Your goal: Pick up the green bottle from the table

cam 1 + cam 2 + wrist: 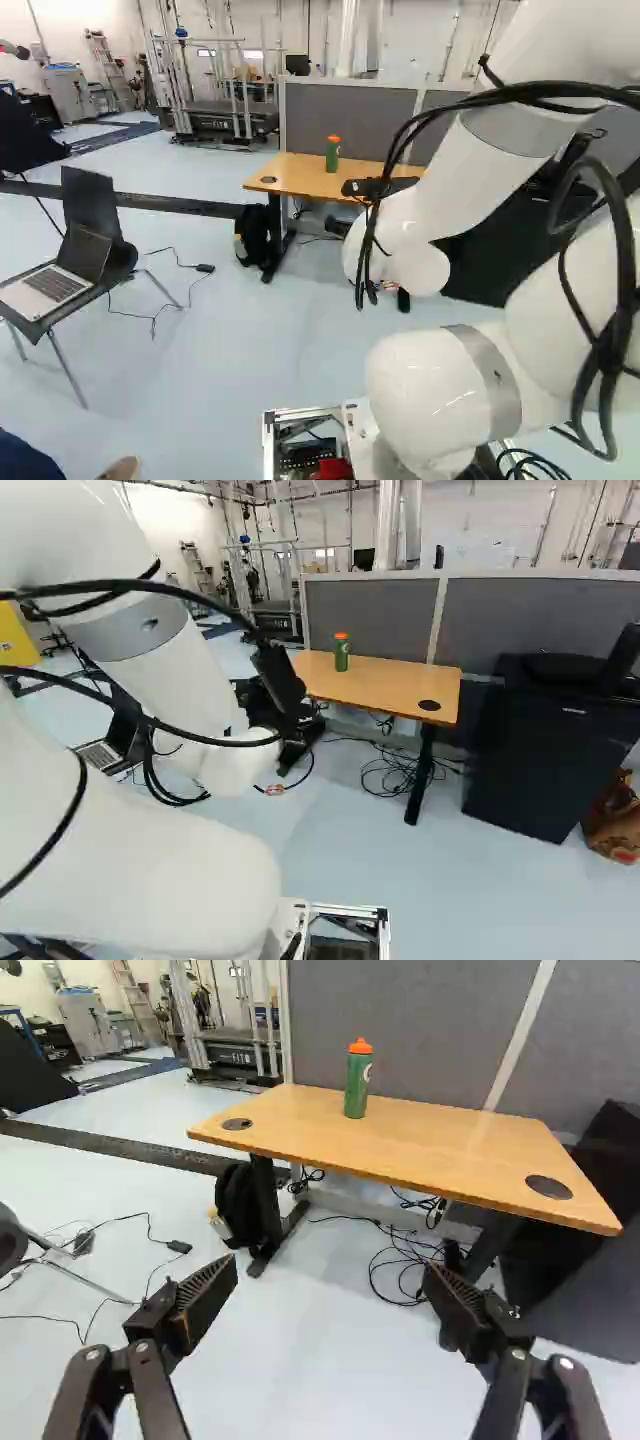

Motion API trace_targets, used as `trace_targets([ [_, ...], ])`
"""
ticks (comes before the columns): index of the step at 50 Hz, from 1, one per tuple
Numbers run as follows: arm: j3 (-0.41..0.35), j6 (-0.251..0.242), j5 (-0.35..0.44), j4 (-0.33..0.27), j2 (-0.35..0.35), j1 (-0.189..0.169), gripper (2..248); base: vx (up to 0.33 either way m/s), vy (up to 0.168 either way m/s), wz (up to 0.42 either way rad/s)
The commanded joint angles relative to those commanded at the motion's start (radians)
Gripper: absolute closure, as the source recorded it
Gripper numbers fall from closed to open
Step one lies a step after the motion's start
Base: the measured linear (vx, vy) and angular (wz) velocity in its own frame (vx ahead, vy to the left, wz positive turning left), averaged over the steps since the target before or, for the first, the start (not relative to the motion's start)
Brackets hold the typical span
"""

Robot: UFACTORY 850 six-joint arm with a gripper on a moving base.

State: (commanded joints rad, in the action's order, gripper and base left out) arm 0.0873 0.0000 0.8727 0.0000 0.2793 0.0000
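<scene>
White arm (450, 185), upright green orange-capped bottle (357, 1088).

**Green bottle upright at twelve o'clock**

In the left base view, the green bottle (333, 155), orange-capped, stands on the wooden table (305, 180), a grey partition (350, 118) behind. A metal frame (225, 112) lies towards eleven o'clock. At nine, an open laptop (55, 285) rests on a dark chair (92, 210); a thin cable (155, 317) trails over the floor at eight. The white arm (480, 190) fills two to five o'clock.
</scene>
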Motion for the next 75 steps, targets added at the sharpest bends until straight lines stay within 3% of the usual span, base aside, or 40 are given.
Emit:
trace_targets([
  [75,0.0,0.0,0.0,0.0,0.0,0.0,3,0.014,0.0,-0.003],
])
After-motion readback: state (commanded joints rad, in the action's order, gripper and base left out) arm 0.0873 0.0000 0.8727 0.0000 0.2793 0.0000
